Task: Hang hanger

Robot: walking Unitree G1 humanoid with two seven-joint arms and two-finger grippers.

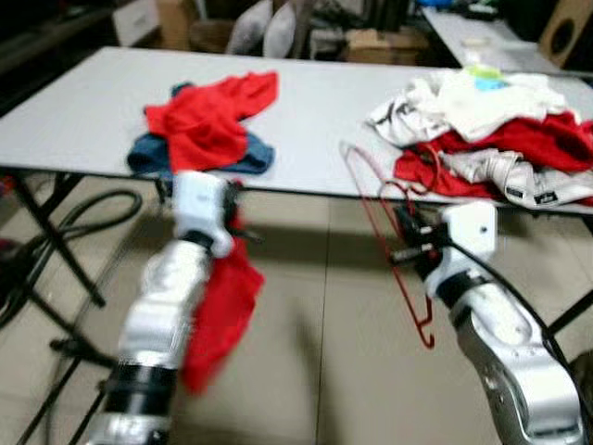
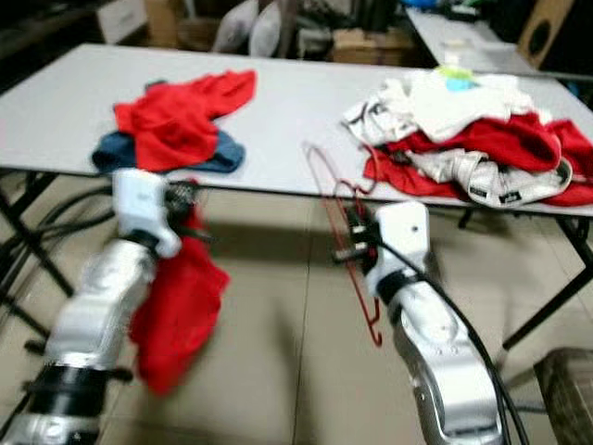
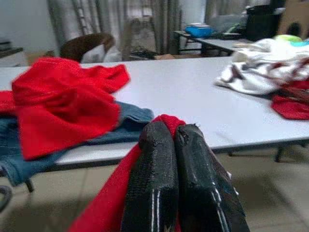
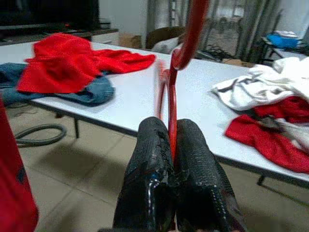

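My right gripper (image 1: 404, 239) is shut on a red wire hanger (image 1: 389, 241), held in front of the white table's (image 1: 315, 120) near edge; its hook points up. In the right wrist view the red hanger (image 4: 173, 101) runs up from between the two black fingers (image 4: 147, 159). My left gripper (image 1: 233, 211) is shut on a red garment (image 1: 220, 311) that droops below it beside the arm. The left wrist view shows red cloth (image 3: 166, 122) pinched at the tips of the fingers (image 3: 154, 174).
On the table lie a red cloth over a blue one (image 1: 208, 125) at left and a pile of white and red clothes (image 1: 491, 130) at right. Black cables (image 1: 83, 218) and table legs stand at the floor's left. Tiled floor lies below.
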